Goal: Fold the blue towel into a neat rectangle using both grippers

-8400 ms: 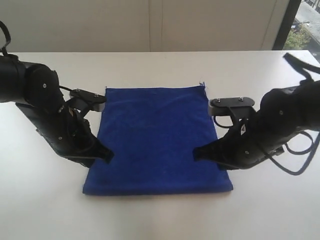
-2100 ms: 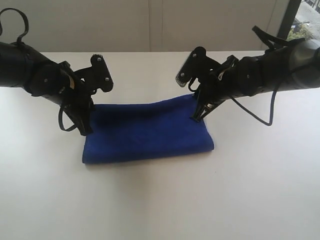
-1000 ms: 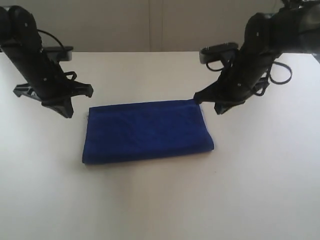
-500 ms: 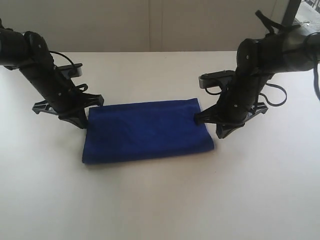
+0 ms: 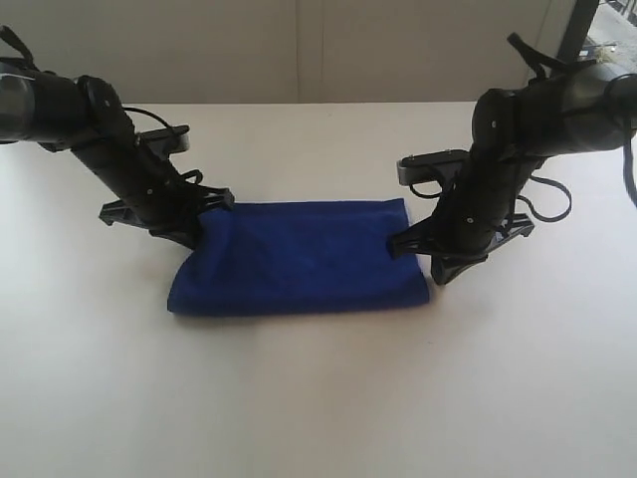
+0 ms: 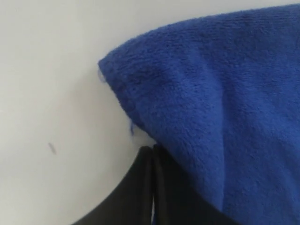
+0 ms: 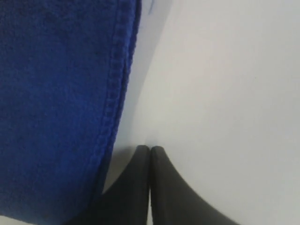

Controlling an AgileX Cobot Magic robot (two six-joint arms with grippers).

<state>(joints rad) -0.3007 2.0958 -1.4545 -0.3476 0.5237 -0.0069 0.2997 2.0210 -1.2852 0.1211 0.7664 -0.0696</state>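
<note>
Between the two claws, a blue towel (image 5: 299, 257) lies on a white tabletop (image 5: 318, 398), already doubled into a long band. Its thick rolled side is the one farther from both arms.

Judging by its looks, the terry is light, soft and limp. It will sag and slide open if lifted from one end only, but the rough pile should give fingers good purchase and nothing about it is fragile. The best hold is probably on the corners or the stitched hem at each short end, pinching all layers together, both ends at once.

At the towel's end by the left claw (image 5: 221, 199), the fingers are pressed tight together. In the wrist view that claw (image 6: 152, 151) has the towel (image 6: 211, 93) draped against one finger, with a corner just ahead of the tips. No cloth shows pinched between them.

At the opposite end, the right claw (image 5: 395, 242) is also fully closed and empty. Its wrist view shows the claw (image 7: 150, 149) on bare tabletop, the towel's hem (image 7: 115, 93) just beside it.
</note>
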